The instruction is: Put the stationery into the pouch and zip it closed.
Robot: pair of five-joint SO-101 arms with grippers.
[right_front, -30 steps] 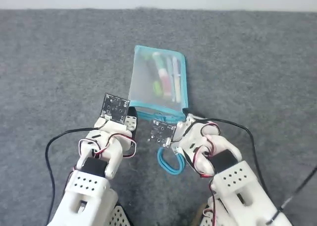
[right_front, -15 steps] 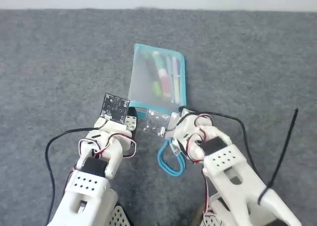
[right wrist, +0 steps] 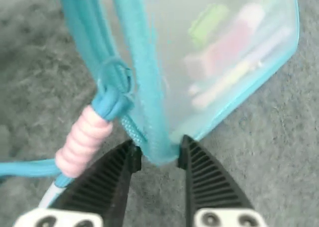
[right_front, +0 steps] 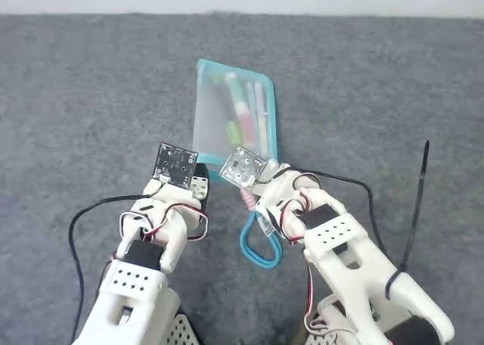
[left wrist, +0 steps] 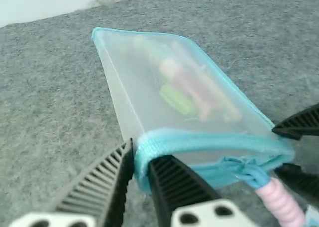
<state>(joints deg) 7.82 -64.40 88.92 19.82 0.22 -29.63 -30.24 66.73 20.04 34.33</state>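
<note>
Pouch (right_front: 227, 107): a flat, translucent plastic pouch with turquoise fabric trim, lying on the grey felt-like table cover (right_front: 91, 95) with its zip edge towards the arms.
Stationery (right_front: 243, 118): green, pink and pale pens lying inside the pouch, visible through its wall.
Left gripper (left wrist: 139, 160): at one end of the pouch's zip edge, jaws narrow and pinching the turquoise corner.
Right gripper (right wrist: 158, 150): at the other corner of the pouch's zip edge, jaws drawn in on the trim.
Zip pull: a pink ribbed bead (right wrist: 82, 140) hangs from the pouch's zip, just beside the right gripper.
Cord: a turquoise cord loop (right_front: 261, 250) lies on the table cover, on the arms' side of the pouch, running from the pink ribbed bead.
</note>
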